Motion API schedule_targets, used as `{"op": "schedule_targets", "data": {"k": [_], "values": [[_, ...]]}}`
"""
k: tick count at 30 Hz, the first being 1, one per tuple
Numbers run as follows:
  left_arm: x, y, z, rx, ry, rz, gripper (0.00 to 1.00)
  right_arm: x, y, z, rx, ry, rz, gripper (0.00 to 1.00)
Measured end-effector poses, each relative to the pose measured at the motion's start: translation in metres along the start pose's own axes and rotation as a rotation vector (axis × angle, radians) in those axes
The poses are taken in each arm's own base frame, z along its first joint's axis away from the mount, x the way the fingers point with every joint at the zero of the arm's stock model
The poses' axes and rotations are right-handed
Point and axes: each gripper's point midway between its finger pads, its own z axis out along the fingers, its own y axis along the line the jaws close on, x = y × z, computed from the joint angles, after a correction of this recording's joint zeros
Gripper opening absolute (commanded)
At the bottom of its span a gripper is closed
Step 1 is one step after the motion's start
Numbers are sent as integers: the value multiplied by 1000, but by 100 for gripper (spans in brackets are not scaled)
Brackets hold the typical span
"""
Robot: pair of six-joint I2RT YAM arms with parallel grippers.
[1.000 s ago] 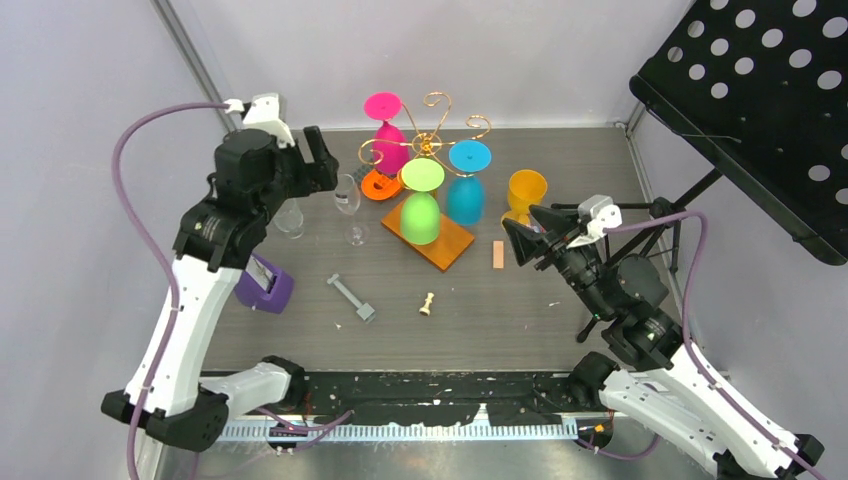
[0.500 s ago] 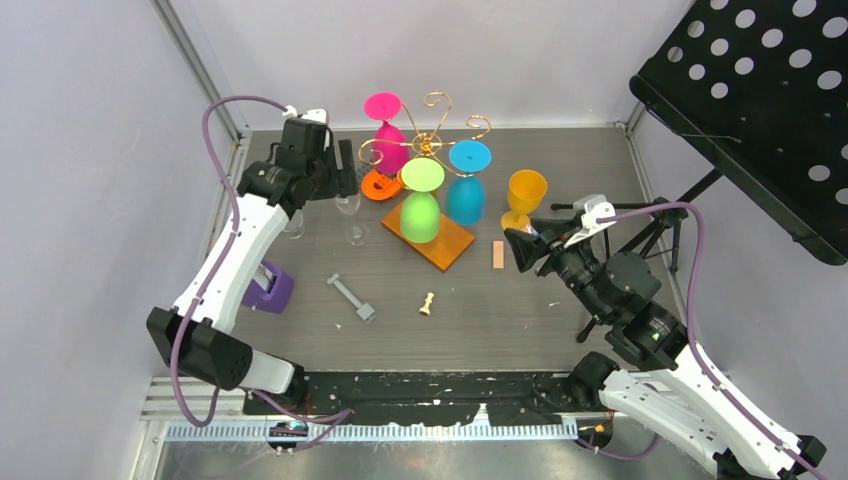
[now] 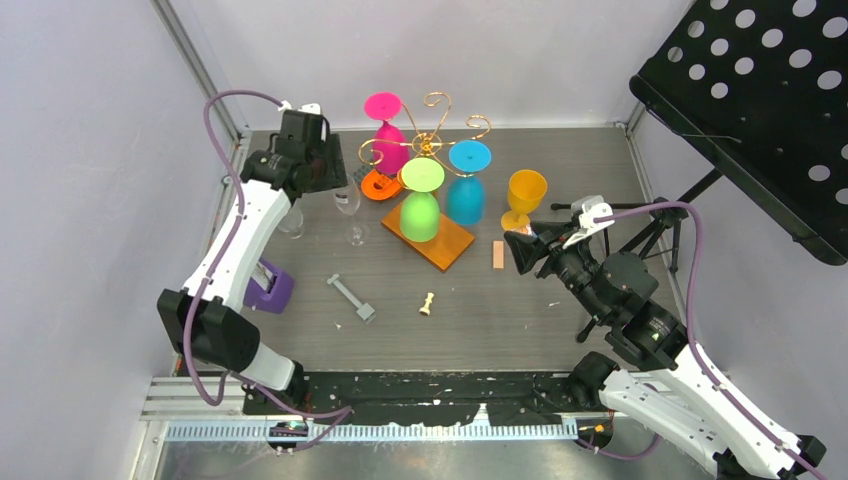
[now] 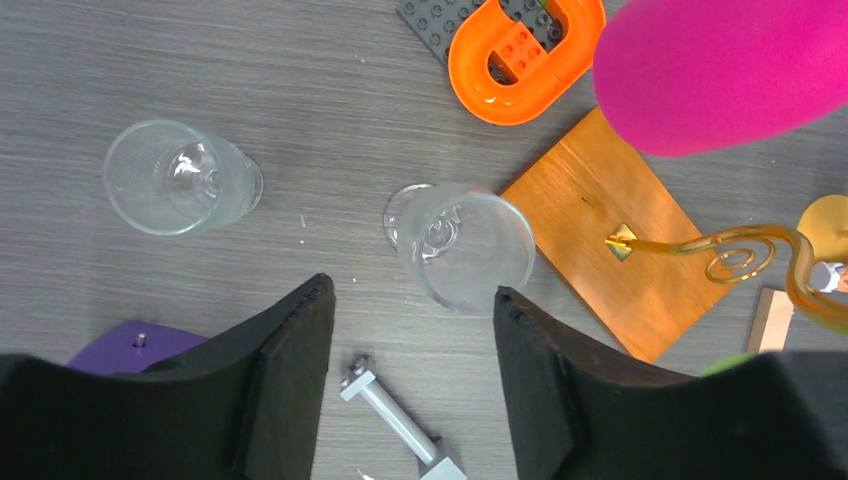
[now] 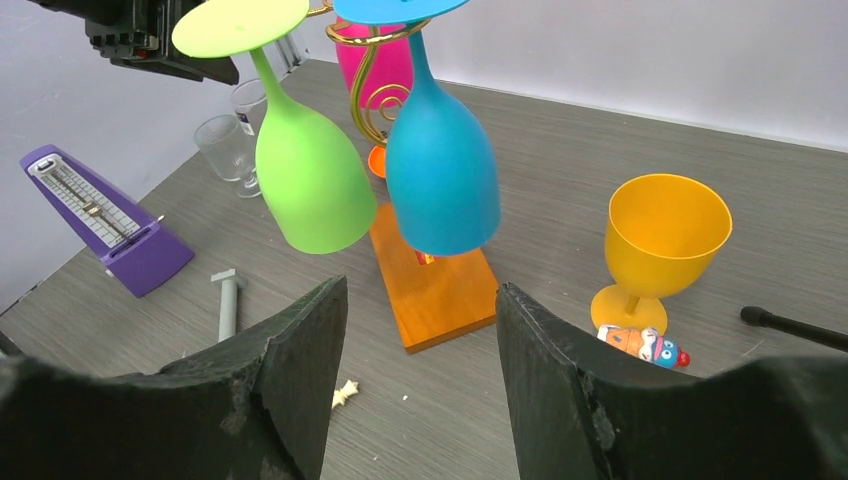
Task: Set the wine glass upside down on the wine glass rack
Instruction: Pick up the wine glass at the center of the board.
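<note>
Wine glass (image 4: pixel 460 248): clear, standing upright on the table (image 3: pixel 580 160), just left of the wine glass rack (image 3: pixel 427 143) and beside its wooden base (image 3: pixel 445 250); not hung.
Metronome (image 3: pixel 268 290): purple, on the near-left part of the table.
Second clear glass (image 4: pixel 180 178): upright, left of the wine glass and apart from it.
Left gripper (image 4: pixel 412 292): above the wine glass, pointing down. Its fingers are parted, the glass shows below the gap, and nothing is held.
Wine glass rack: far centre. Its gold curled arms carry a pink glass (image 3: pixel 388 130), a green glass (image 3: pixel 420 215) and a blue glass (image 3: pixel 465 198), all bowl-down.
Yellow goblet (image 3: pixel 525 190): upright on the table, right of the rack.
Right gripper (image 5: pixel 420 290): raised, right of the wooden base and near the goblet, facing the rack. Its fingers are parted and empty.
</note>
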Motion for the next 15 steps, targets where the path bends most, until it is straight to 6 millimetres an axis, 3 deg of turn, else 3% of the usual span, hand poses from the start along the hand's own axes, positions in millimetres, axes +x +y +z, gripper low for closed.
{"op": "schedule_targets", "data": {"k": [15], "values": [[6,-5,35,-12,68,21,37,2,0,0,1,7,-2,63]]}}
